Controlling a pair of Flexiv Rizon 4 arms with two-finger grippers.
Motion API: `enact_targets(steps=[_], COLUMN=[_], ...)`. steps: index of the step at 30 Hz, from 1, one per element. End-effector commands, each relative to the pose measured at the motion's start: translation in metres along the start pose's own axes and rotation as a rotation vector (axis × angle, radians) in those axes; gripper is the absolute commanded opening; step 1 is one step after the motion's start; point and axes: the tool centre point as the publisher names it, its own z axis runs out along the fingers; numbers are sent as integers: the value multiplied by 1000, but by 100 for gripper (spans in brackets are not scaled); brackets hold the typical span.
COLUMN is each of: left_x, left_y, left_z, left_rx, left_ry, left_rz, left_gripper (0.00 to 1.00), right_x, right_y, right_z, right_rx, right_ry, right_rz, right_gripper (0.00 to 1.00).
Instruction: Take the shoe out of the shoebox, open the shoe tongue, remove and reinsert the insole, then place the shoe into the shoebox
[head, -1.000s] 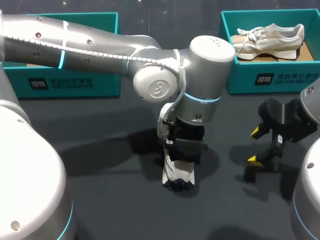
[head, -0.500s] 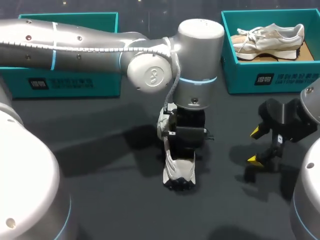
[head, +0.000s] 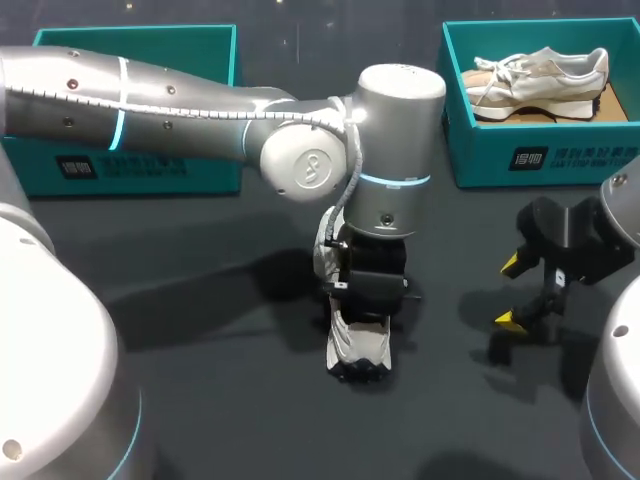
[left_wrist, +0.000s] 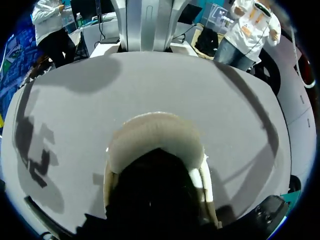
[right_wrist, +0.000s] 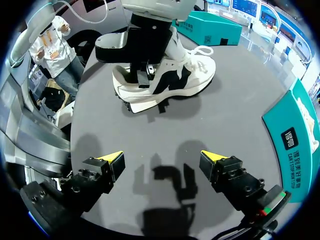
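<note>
Dark matte tabletop, white-black chunky-soled shoe under L hand

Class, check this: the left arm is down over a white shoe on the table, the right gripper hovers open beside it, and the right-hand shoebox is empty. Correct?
No. The right-hand shoebox is not empty: the head view shows a beige sneaker lying in it. The left arm over the white shoe and the open right gripper are as stated.

Ahead of our right gripper and its spread fingers, our left gripper covers the opening of the shoe; from our left wrist, its inside is dark shadow.
</note>
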Motion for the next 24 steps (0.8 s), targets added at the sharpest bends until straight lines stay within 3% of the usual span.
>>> enact_targets(steps=[1,6,12,17,24], left_x=[-5,6,14,16,14], left_y=[13,25,20,17,19], left_z=[16,-3,-28,-35,-29], left_rx=[-109,-152,-209,-209,-205], left_ry=[26,-5,-44,-48,101], left_rz=[-58,-97,-98,-81,-45], left_gripper=[0,0,0,0,0], right_x=[3,3,3,3,3], right_y=[-1,-1,-1,-1,-1], right_z=[-1,-1,-1,-1,-1], right_rx=[1,1,1,1,1], right_ry=[-4,-4,-4,-4,-4], right_rz=[0,0,0,0,0], right_gripper=[100,100,100,100,100])
